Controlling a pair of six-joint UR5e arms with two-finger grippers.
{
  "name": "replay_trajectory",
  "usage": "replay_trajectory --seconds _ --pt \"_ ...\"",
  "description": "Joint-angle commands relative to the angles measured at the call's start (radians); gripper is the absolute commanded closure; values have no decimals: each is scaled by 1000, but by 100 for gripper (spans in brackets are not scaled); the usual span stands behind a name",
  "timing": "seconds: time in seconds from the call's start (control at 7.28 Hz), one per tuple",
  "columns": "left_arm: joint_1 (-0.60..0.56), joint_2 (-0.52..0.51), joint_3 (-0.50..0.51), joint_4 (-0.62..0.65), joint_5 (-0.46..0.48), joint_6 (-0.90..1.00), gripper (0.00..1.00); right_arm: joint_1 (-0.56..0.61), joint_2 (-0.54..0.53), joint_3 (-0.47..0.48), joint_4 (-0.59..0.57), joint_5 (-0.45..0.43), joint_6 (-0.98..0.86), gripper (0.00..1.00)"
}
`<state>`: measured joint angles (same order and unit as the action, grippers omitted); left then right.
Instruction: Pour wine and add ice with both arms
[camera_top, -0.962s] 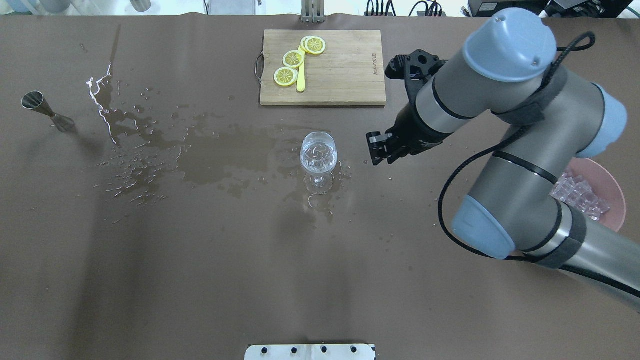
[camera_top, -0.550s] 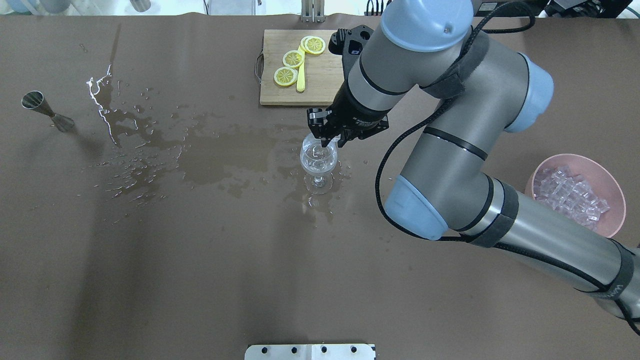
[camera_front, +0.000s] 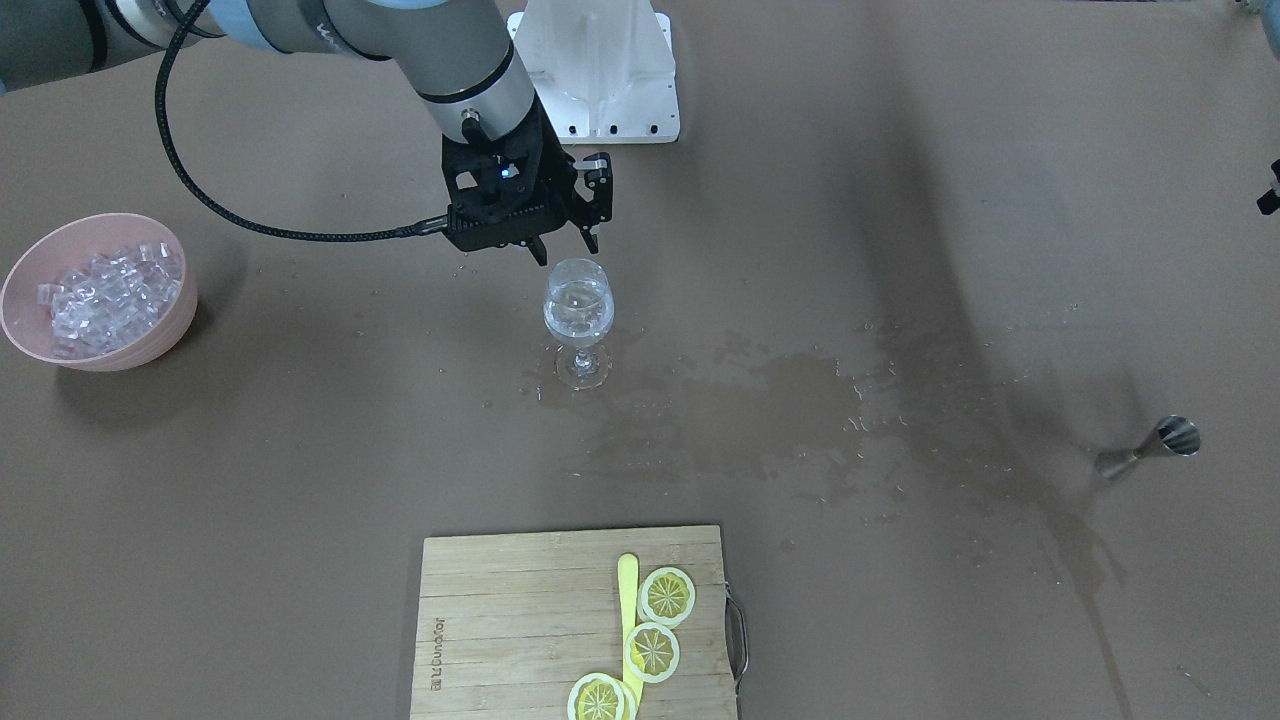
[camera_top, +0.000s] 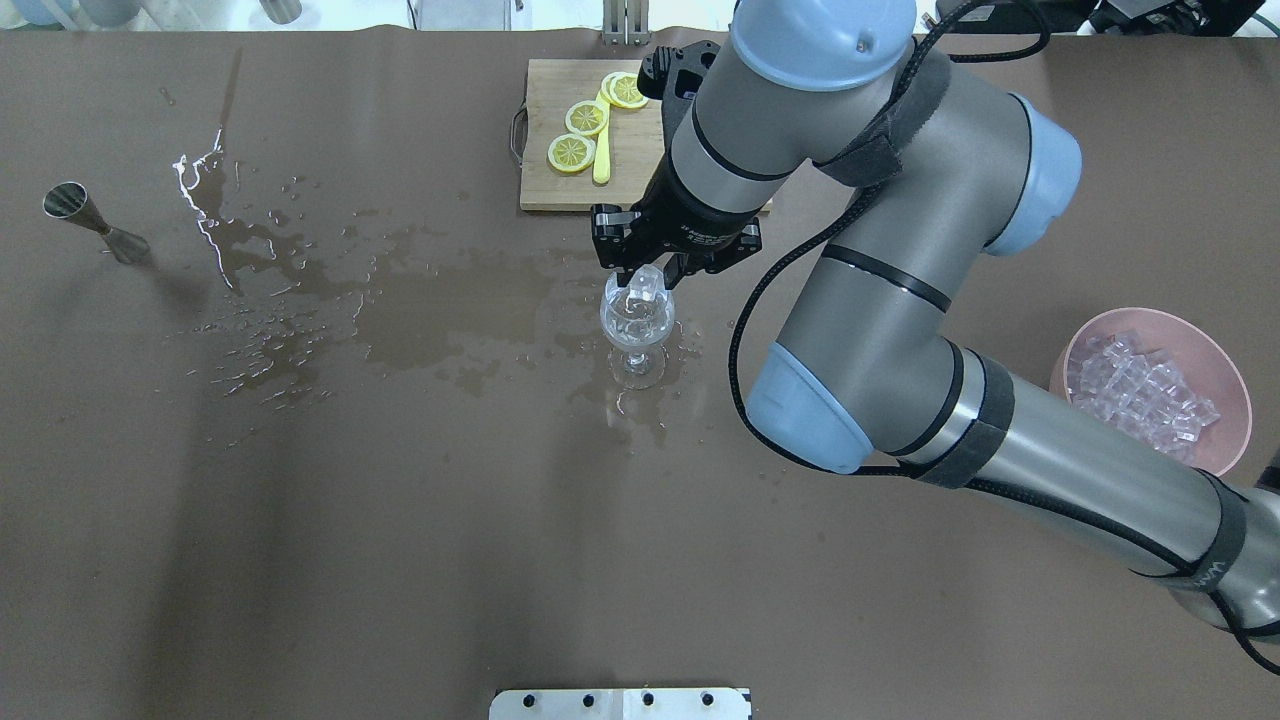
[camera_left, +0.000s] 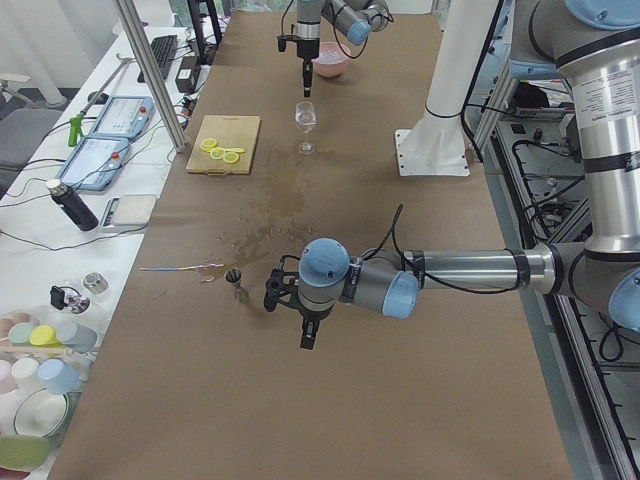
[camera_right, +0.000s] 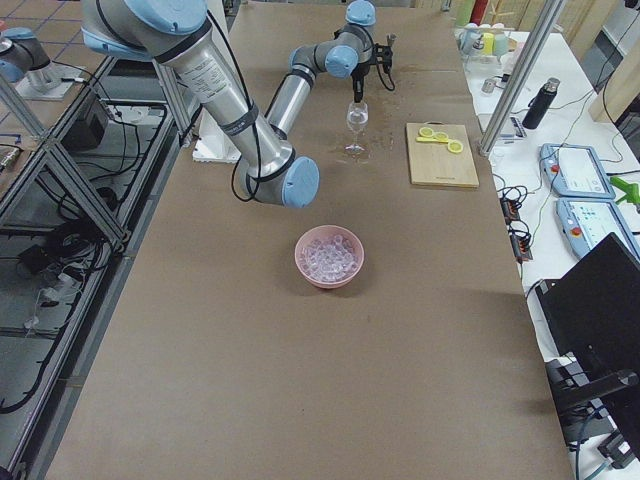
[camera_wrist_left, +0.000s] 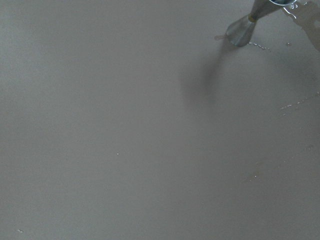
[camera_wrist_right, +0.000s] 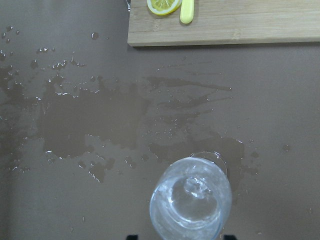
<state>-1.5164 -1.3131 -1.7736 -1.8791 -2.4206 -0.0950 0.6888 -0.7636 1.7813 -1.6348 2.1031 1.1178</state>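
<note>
Ice cube (camera_top: 647, 284) shows at the mouth of the wine glass (camera_top: 637, 325), right under your right gripper (camera_top: 648, 268). Its fingers are partly open and grip nothing, with the cube loose below the gap. From the right wrist camera you see the cube inside the rim, in the clear wine (camera_wrist_right: 190, 212).

The glass stands upright in a wet patch (camera_top: 430, 320) that runs across the brown table cover toward the robot's left. The rest of the ice (camera_top: 1140, 390) is heaped in the pink bowl (camera_front: 120, 355), well apart from the glass on the robot's right.

Beyond the glass lies the bamboo cutting board (camera_top: 560, 190), carrying lemon slices (camera_top: 571, 152) and a yellow stick (camera_top: 601, 165).

Your left gripper (camera_left: 309, 338) hangs well above the table near the steel jigger (camera_top: 95, 220), which stands at the far end of the spill. You cannot tell from these views whether its fingers are apart or together.
</note>
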Motion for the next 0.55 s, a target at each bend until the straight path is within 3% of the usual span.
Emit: replay_trajectory --seconds 0.0,0.14,0.41 --pt "-1 0 -1 0 0 0 1 1 -3 0 0 2 -1 20" --pt "1 0 2 0 0 0 1 4 -22 10 -2 8 -1 21" --pt "1 -3 5 0 0 1 1 81 -220 125 0 29 -54 21"
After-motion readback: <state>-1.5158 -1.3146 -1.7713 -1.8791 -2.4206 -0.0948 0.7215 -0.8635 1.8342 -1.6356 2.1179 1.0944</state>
